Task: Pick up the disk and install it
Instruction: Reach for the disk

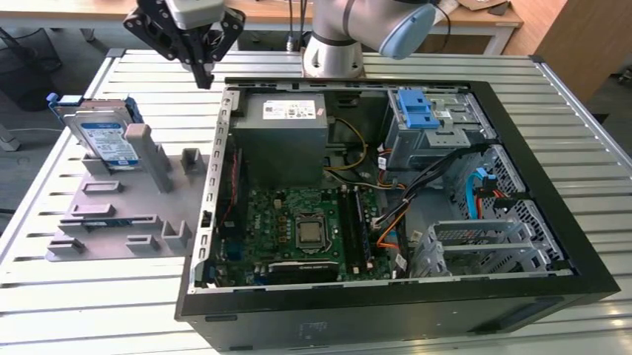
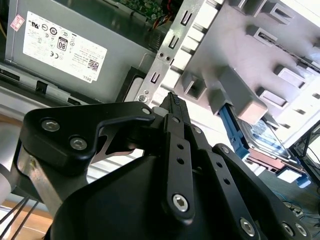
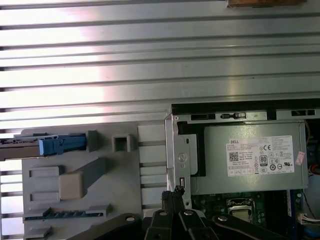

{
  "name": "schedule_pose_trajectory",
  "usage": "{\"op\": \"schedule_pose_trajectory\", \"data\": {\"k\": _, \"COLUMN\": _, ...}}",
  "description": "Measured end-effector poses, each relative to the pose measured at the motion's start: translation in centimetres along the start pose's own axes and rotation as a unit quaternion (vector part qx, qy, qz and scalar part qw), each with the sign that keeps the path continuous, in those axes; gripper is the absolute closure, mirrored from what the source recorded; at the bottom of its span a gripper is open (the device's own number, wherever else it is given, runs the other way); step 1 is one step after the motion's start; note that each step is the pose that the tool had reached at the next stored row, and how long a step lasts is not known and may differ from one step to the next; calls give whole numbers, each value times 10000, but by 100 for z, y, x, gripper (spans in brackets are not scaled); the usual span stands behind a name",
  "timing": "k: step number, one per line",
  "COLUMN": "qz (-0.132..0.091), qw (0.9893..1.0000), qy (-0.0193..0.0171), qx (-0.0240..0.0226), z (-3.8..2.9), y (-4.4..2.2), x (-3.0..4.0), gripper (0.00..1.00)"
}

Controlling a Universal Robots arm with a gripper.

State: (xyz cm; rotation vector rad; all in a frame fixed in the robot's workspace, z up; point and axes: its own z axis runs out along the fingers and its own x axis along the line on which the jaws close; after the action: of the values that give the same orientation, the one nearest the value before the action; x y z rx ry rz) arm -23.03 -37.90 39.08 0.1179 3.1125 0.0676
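Over the slatted metal desk (image 1: pixel 89 310), the black two-finger hand (image 1: pixel 203 78) hung empty with its fingers pinched together, near the open black computer case (image 1: pixel 395 314). The flat silver disk (image 1: pixel 103 137), with white-and-blue label and blue carrier frame, stood on edge in the grey plastic fixture (image 1: pixel 109 229). In the exterior view it sat at 8 o'clock from the hand, well apart.

Slatted metal table (image 1: pixel 99 310), wooden desk (image 1: pixel 262 9) behind
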Motion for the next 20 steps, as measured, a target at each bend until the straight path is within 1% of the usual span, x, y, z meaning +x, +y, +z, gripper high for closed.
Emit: {"op": "schedule_pose_trajectory", "data": {"k": 20, "qz": 0, "qw": 10000, "qy": 0, "qx": 0, "z": 2, "y": 13, "x": 98, "gripper": 89}}
